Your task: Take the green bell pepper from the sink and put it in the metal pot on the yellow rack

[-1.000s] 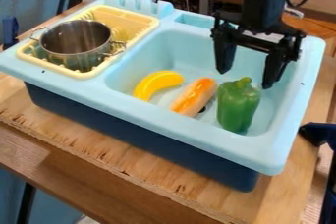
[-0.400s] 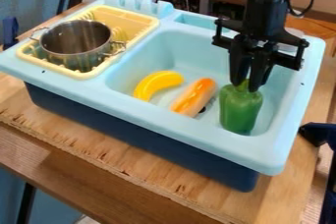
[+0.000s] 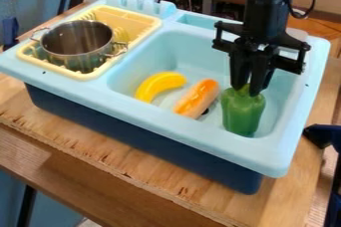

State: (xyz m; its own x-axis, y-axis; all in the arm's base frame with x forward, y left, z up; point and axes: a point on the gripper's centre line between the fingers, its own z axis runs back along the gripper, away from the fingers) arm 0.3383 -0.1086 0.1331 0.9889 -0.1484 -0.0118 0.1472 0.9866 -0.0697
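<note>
"What does the fixed camera show?"

"A robot's hand [image 3: 247, 90], nearly closed, grips a green pepper [image 3: 242, 114] at its stem, upright in a blue sink [image 3: 166, 47] beside a toy hot dog [image 3: 198, 98]."

"And the step?"

"Apparently the grasp; any lift calls for a firm squeeze and a straight rise."

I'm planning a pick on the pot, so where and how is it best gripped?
Probably by the near rim of the pot, from straight above, one finger inside and one outside: it stands upright in the yellow rack, its mouth open and its wall thin enough to pinch.
</note>
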